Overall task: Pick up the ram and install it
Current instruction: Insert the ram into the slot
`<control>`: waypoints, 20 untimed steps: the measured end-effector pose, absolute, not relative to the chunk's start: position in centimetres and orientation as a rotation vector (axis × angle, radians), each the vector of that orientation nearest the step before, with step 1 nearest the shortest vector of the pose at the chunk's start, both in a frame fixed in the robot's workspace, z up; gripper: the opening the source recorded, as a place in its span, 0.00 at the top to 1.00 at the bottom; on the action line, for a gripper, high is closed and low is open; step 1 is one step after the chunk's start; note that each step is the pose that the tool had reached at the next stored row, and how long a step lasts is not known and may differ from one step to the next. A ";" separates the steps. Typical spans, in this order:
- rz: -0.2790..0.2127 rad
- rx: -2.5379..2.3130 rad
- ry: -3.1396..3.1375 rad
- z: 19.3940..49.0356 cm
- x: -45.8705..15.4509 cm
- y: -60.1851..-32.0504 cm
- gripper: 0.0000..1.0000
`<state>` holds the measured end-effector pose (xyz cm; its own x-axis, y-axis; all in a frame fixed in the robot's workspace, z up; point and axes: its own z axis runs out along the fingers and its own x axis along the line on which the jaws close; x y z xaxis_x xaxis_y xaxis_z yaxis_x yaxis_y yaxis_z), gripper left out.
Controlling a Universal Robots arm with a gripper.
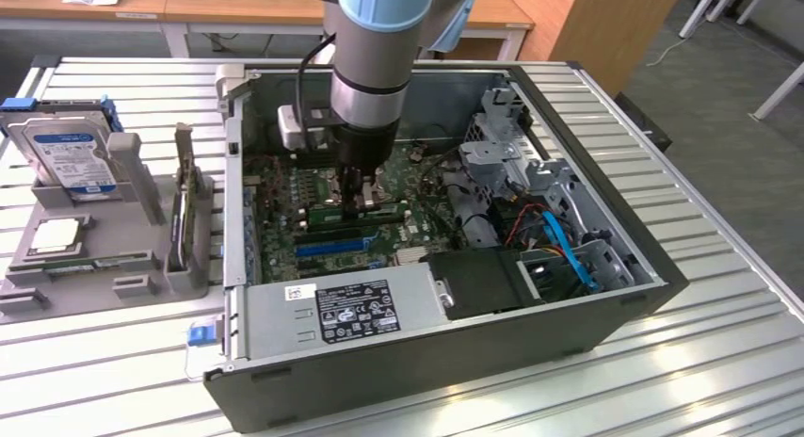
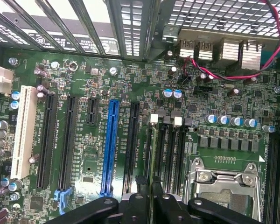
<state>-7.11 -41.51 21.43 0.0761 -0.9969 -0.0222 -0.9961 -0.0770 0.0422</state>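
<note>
At the end effector: two fingers nearly together, clamped on one ram - held edge-on, upright at the black memory slots, near one blue slot. Farther out, one open case on the counter - one hard drive well apart.
</note>
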 end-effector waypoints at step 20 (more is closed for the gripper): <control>-0.067 2.291 -2.122 21.4 -7.1 -41.5 0.86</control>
<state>-7.13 -41.51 21.42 0.0761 -0.9969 -0.0186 -0.9961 -0.0768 0.0427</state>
